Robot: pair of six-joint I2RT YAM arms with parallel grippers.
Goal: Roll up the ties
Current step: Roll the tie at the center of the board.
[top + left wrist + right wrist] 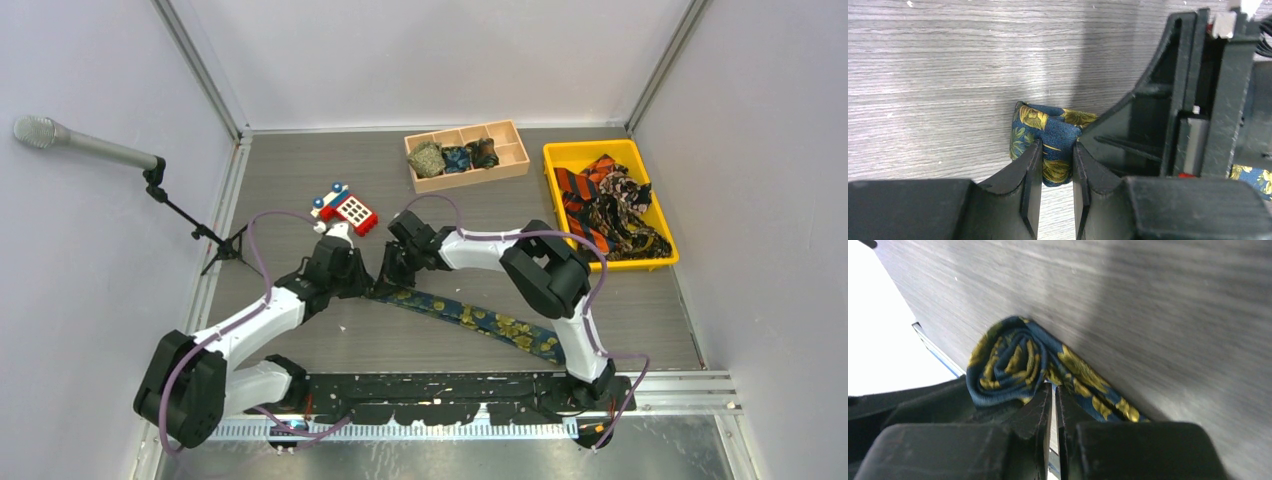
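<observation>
From above, your navy tie (480, 322) lies as a slim curve on the wood-grain table (300, 180), its right end by the front edge. In the left wrist view, the left gripper (1057, 150) pinches the soft rolled end. In the right wrist view, the right gripper (1053, 390) is pressed nearly together, touching the coil's base. You cannot tell whether fabric is caught.

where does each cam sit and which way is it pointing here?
Top external: above and behind the arm bases, looking down on the grey wood-grain table; both arms in view.
Left wrist: on the left arm, looking along the left gripper at the tabletop; it pinches the navy necktie with gold flowers.
Right wrist: on the right arm, low, angled across the table; the right gripper nips the same tie's coil.
Shared: both wrist views show that rolled end.
</observation>
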